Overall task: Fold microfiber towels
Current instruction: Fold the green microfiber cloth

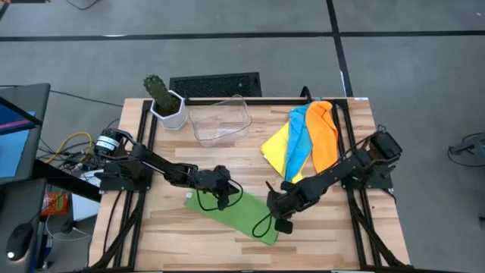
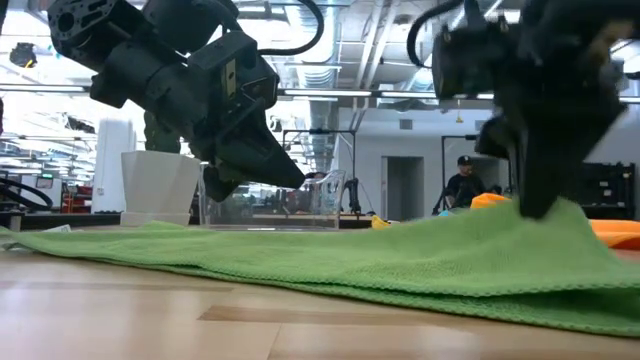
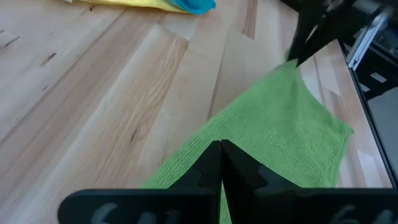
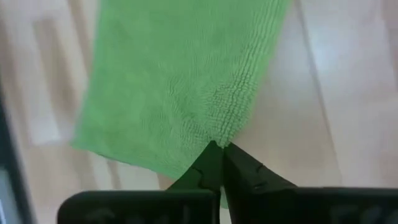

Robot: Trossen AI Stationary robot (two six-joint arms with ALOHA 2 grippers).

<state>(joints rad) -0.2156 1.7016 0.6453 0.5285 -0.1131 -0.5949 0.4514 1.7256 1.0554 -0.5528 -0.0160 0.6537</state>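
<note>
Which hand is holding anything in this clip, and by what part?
The right hand pinches the green towel at its edge. The left hand is shut above the towel's middle; whether it grips cloth cannot be told.

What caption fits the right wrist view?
Right tool pinching the green towel's edge above the wooden table.

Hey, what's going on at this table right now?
A two-armed robot is folding towels. Both grippers are over the green towel, which is partly raised off the wooden table: the right gripper is pinching its edge, and the left gripper is shut above its middle. Yellow, blue and orange towels wait in a pile.
</note>
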